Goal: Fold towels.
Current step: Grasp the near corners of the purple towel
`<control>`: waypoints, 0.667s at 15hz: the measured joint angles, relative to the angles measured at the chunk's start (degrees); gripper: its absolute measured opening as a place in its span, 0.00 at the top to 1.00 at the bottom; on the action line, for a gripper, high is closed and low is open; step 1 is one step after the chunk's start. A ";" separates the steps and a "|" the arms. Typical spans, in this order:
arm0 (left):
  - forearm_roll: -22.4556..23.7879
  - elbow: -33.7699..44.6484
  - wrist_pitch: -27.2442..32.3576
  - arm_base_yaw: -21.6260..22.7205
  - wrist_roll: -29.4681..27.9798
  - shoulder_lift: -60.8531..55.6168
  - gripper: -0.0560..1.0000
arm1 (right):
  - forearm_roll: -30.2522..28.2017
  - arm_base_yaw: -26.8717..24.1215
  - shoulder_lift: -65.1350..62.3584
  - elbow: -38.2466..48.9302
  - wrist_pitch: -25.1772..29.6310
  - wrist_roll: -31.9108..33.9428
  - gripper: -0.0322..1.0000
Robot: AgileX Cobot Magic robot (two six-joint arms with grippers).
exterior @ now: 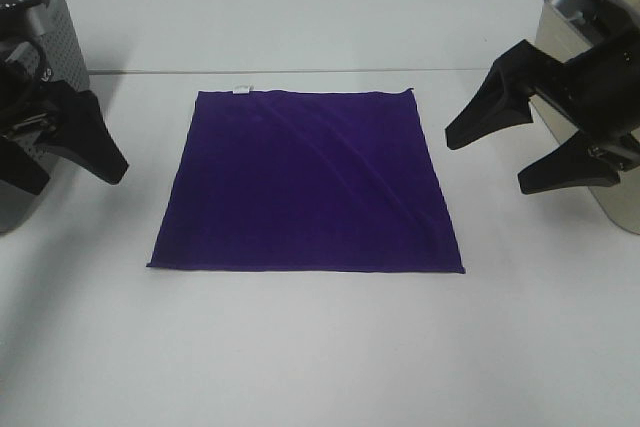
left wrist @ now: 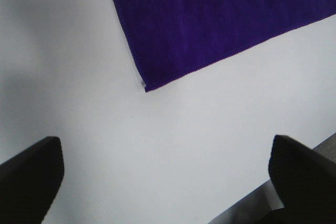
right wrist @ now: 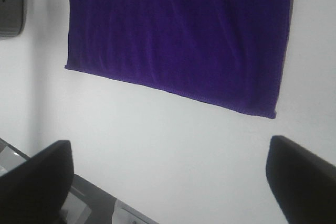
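The deep purple square towel (exterior: 305, 182) lies flat and unfolded in the middle of the white table, with its small white tag (exterior: 241, 88) at the far edge. My left gripper (exterior: 77, 182) hovers open and empty to the left of the towel. In the left wrist view the gripper (left wrist: 165, 182) is above bare table, short of a towel corner (left wrist: 146, 87). My right gripper (exterior: 488, 162) hovers open and empty to the right of the towel. In the right wrist view the gripper (right wrist: 168, 182) is short of the towel's edge (right wrist: 178, 30).
A grey perforated basket (exterior: 62, 42) stands at the far left behind the left arm, and it also shows in the right wrist view (right wrist: 10, 3). A pale basket (exterior: 620, 202) stands at the right behind the right arm. White table (exterior: 320, 347) surrounds the towel.
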 joint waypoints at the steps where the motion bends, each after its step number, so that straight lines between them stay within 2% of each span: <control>1: -0.74 -1.15 0.29 0.00 0.11 2.06 0.01 | -1.03 0.00 1.32 0.00 -0.06 -0.11 0.04; 4: -1.09 -1.83 0.40 0.00 0.34 6.13 0.01 | -6.53 0.00 5.84 -0.06 -1.72 1.09 0.04; 7: 0.74 -1.83 -0.97 0.00 1.55 8.25 0.01 | -13.64 0.00 9.97 -0.06 -3.72 4.98 0.04; 10: 0.74 -3.21 -1.55 0.00 2.35 10.20 0.01 | -14.78 0.00 11.80 -0.06 -7.45 7.45 0.04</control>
